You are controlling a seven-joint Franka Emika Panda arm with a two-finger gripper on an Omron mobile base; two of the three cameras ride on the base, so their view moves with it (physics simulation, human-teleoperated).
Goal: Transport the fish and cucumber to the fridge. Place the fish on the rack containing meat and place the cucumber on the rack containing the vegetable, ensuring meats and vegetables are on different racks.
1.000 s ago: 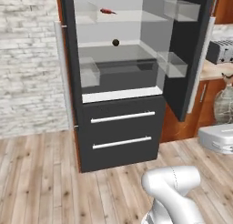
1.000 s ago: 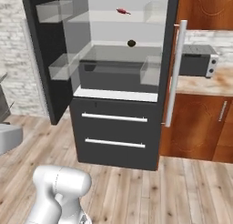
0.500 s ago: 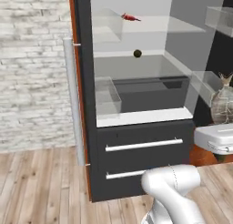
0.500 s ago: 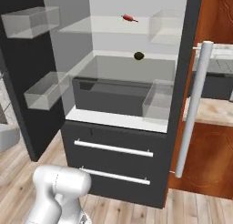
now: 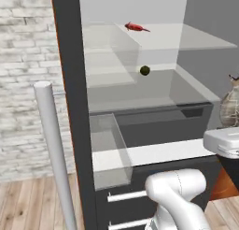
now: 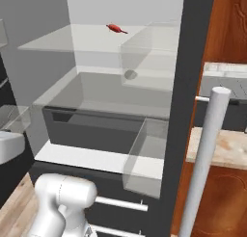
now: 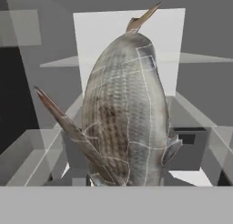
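The fridge (image 5: 74, 107) stands open with the meat (image 5: 136, 27) on the upper rack (image 5: 186, 39) and the vegetable (image 5: 145, 70) below, while the claw pinches the fish (image 7: 127, 109) facing its interior.

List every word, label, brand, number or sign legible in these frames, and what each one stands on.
None: no text can be read in any view.
The tall black fridge, its pale translucent upper shelf and its long silver bar handle carry no lettering.
The slim red piece of meat, the small round olive-brown ball and the silvery-grey scaled fish bear no label.
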